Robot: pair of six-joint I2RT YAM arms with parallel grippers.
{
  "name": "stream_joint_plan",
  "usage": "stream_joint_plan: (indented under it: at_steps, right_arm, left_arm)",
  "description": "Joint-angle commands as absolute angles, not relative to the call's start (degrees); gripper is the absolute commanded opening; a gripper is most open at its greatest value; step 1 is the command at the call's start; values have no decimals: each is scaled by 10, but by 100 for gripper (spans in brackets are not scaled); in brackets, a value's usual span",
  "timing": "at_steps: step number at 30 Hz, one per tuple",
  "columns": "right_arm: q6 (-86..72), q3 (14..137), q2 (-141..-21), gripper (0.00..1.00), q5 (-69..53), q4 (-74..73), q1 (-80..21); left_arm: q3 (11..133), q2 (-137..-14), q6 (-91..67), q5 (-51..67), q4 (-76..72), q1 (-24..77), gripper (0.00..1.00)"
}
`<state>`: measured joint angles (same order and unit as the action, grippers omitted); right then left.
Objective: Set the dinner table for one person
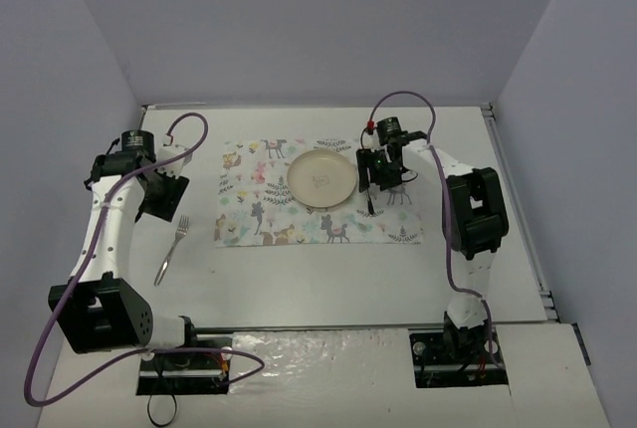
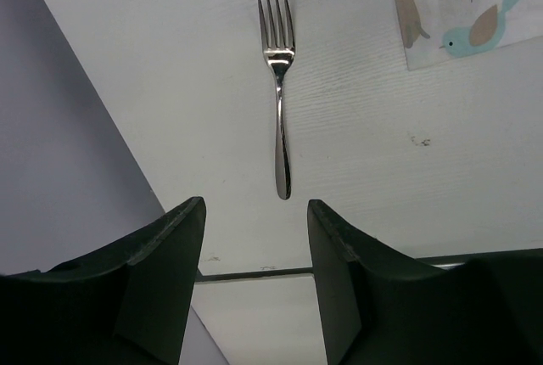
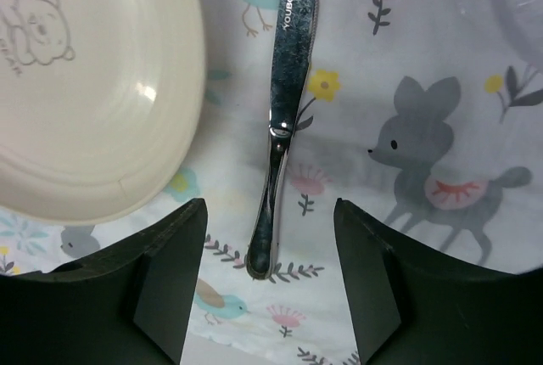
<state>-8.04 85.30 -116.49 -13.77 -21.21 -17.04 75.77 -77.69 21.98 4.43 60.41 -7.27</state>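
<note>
The bench (image 1: 328,279) is rigid, flat, matte and fixed. It spans the workspace under both arms and serves as a support surface, not as a thing to grasp. Nearest the arm bases, the fork (image 2: 280,102) lies flat on it, left of the placemat (image 1: 393,224). It is thin, stiff, slick steel, probably best pinched across the handle. The left gripper (image 2: 256,208) hovers over the handle end, jaws wide and empty. The left wall stands near, and bare bench between fork and placemat gives working room. Farther on, the right gripper (image 3: 270,212) straddles the knife (image 3: 286,102), jaws wide, beside the plate (image 1: 321,178).
</note>
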Motion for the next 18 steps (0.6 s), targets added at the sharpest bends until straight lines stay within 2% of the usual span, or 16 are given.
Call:
stream_joint_plan:
  at_steps: [1, 5, 10, 18]
  right_arm:
    - [-31, 868, -1031, 60, -120, -218, -176]
    - [24, 910, -972, 69, -73, -227, -176]
    - [30, 961, -950, 70, -48, -236, -150]
    - [2, 953, -936, 72, -84, -234, -114]
  left_arm:
    - [725, -762, 223, 54, 616, -78, 49]
    - [641, -773, 224, 33, 602, -78, 49]
    - [552, -822, 243, -19, 575, -79, 49]
    - [544, -848, 242, -4, 520, -79, 49]
